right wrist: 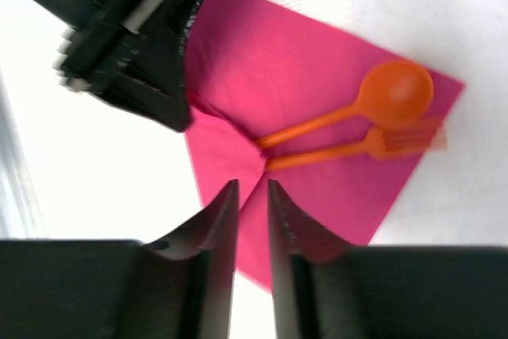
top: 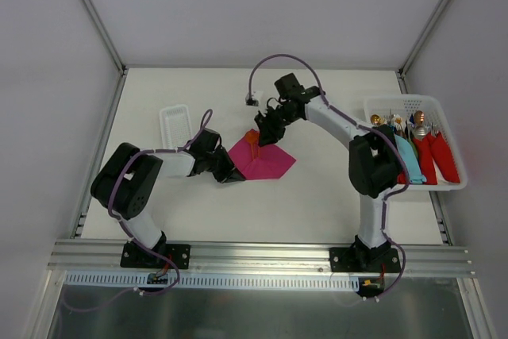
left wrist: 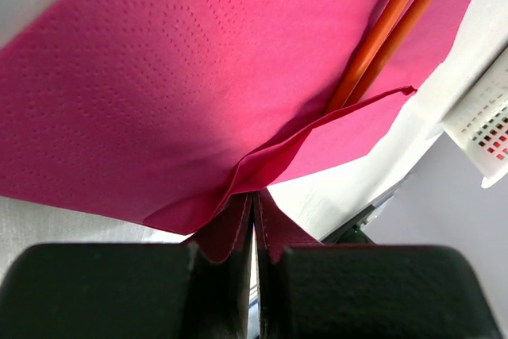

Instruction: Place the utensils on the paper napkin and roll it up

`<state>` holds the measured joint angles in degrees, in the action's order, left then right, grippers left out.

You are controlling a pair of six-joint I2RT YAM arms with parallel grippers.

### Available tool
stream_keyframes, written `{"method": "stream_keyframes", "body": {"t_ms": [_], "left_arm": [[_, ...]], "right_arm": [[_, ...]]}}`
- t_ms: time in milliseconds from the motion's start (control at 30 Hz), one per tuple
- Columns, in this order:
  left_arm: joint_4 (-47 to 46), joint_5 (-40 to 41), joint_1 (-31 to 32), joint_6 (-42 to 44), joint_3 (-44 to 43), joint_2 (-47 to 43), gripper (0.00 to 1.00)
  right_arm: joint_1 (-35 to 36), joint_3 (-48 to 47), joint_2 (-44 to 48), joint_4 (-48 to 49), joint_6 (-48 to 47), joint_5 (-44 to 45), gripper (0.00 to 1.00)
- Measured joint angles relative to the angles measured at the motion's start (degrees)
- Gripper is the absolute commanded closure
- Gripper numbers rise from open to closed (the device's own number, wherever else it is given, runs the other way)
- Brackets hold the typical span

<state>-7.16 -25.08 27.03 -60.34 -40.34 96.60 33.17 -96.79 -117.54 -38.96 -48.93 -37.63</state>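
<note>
1. Both utensils lie on the napkin (right wrist: 270,61): the spoon (right wrist: 394,93) and the fork (right wrist: 357,148) sit side by side, heads toward one corner. Their handles run in toward the middle of the sheet, where a turned-over flap covers the ends.
2. My left gripper (left wrist: 254,206) is clamped tight on an edge of the napkin, pinching the paper up into a fold that leans over the handle ends. It holds nothing besides the paper.
3. My right gripper (right wrist: 252,190) hovers above that fold with its jaws only a narrow slit apart. It seems to hold nothing, though the wrist view is blurred and I cannot tell whether the tips brush the paper.
4. I judge the placing step done. The roll has barely begun, with one flap turned in and most of the sheet flat on the table (top: 317,196).
5. What remains is wrapping the rest of the sheet around both handles into a bundle. The thin paper could slip or tear at my pinch, and the utensils could slide out.
</note>
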Motion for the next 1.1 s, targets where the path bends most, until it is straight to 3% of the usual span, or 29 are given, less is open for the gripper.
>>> {"method": "stream_keyframes", "body": {"t_ms": [67, 167, 367, 500, 767, 1100], "left_arm": [[-0.35, -0.13, 0.00, -0.33, -0.02, 0.24, 1.00], [-0.98, -0.42, 0.00, -0.66, -0.02, 0.66, 1.00], [-2.21, -0.48, 0.00, -2.19, 0.20, 1.03, 1.00], [-5.01, -0.70, -0.07, -4.22, 1.62, 1.22, 1.00], [-9.42, -1.97, -0.09, -7.26, 2.80, 2.54, 1.00], [-10.64, -2.08, -0.11, -7.98, 3.32, 2.62, 1.00]], "right_arm": [[-2.23, 2.71, 3.58, 1.09, 6.25, -2.27, 0.87], [-6.01, 12.57, 10.58, 7.63, 18.88, -7.02, 0.90], [-7.04, 37.33, 16.55, 30.45, 48.46, -10.12, 0.83], [-6.12, 46.16, 16.55, 40.35, 62.93, -8.20, 0.80], [-5.73, 46.88, 14.99, 52.48, 75.84, -5.20, 0.80], [-5.60, 46.64, 8.61, 55.80, 81.02, -5.31, 0.81]]}}
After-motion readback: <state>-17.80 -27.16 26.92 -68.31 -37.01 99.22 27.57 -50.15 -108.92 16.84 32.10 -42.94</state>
